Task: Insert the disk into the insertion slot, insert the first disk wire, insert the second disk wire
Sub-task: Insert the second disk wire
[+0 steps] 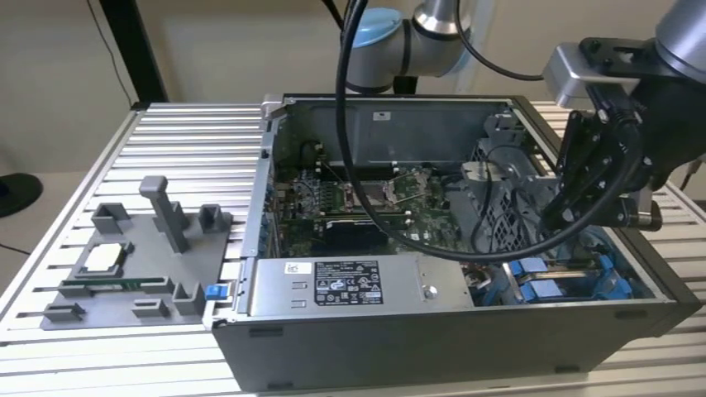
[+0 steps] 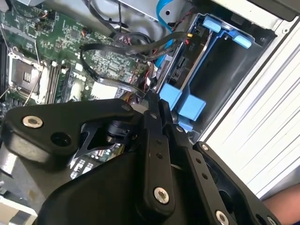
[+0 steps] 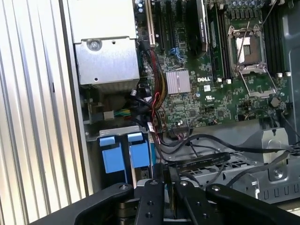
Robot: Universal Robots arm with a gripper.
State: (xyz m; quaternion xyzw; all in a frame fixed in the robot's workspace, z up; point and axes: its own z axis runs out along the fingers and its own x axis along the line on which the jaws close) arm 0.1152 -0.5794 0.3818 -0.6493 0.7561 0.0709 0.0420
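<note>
Exterior view, read from its left: a grey fixture block (image 1: 132, 265) is lying on the slatted aluminium table (image 1: 188, 141), well apart from the pincer (image 1: 568, 211). Next, the open computer case (image 1: 441, 347) is showing its motherboard (image 1: 353, 203) and labelled power supply box (image 1: 353, 285). Toward the view's right, the pincer is reaching down into the case, just above the insertion slot (image 1: 563, 285) with its blue fittings.

Second wrist view: the fingers (image 2: 152, 140) are standing narrow, nearly together, apparently with a black disk wire between them. The disk (image 2: 192, 70) is already sitting in the slot just ahead of the fingertips, its blue carrier tabs (image 2: 185, 103) nearest them. Black disk wires (image 2: 108, 70) are looping beside the bay, not visibly plugged.

First wrist view: the same blue tabs (image 3: 124, 154) are lying just beyond the fingers.

Judgement: work is standing at the first wire. Doing it well means gripping close behind the connector, squaring it to the disk's port, and pressing straight without snagging neighbouring cables.
</note>
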